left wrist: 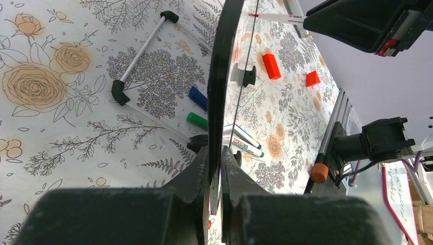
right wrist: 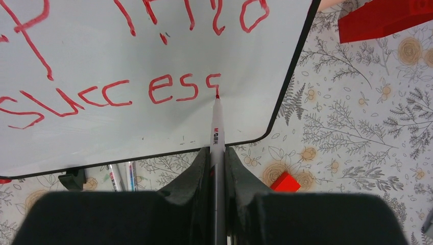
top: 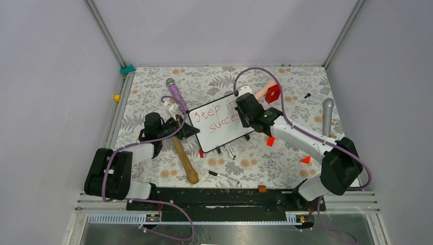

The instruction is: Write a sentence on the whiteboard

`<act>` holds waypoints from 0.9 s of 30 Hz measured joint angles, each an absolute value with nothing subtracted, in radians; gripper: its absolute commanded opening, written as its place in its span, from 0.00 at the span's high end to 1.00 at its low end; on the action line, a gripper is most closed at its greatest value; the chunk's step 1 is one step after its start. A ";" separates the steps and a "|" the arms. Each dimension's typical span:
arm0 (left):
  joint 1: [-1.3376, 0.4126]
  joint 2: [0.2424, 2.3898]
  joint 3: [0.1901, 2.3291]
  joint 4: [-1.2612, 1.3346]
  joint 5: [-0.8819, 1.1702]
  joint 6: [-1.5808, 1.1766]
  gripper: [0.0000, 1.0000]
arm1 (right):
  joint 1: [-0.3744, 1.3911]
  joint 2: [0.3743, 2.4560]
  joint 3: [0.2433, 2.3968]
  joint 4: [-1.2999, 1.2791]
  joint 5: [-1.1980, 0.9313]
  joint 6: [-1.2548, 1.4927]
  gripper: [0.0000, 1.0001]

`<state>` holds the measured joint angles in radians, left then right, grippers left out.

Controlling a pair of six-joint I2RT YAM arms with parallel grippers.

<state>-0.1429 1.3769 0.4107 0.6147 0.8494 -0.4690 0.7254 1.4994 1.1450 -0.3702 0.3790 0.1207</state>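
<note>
The whiteboard (top: 220, 133) lies tilted at the table's middle, with its black frame seen edge-on in the left wrist view (left wrist: 219, 76). My left gripper (left wrist: 220, 150) is shut on the board's left edge (top: 188, 124). The sentence (right wrist: 161, 90) is in red: "step into" above and "succes" below, followed by a partly drawn letter. My right gripper (right wrist: 217, 150) is shut on a white marker (right wrist: 216, 127). The marker's red tip touches the board at that last letter. In the top view the right gripper (top: 245, 113) hangs over the board's right side.
A wooden stick (top: 185, 161) and a purple microphone (top: 175, 92) lie left of the board. A grey microphone (top: 327, 115) lies at the right. Red blocks (top: 272, 93) (top: 270, 141) (top: 306, 160) are scattered about. Pens (top: 229, 150) lie under the board's near edge, a black marker (top: 223, 177) nearer.
</note>
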 measured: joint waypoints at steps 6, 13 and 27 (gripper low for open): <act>-0.143 1.377 0.411 0.615 0.849 -0.469 1.00 | 0.725 1.499 1.127 -0.377 0.361 0.121 1.00; -0.143 1.377 0.411 0.615 0.849 -0.469 1.00 | 0.724 1.491 1.123 -0.374 0.323 0.121 1.00; -0.143 1.377 0.411 0.615 0.843 -0.467 0.78 | 0.724 1.359 1.062 -0.347 0.298 0.126 1.00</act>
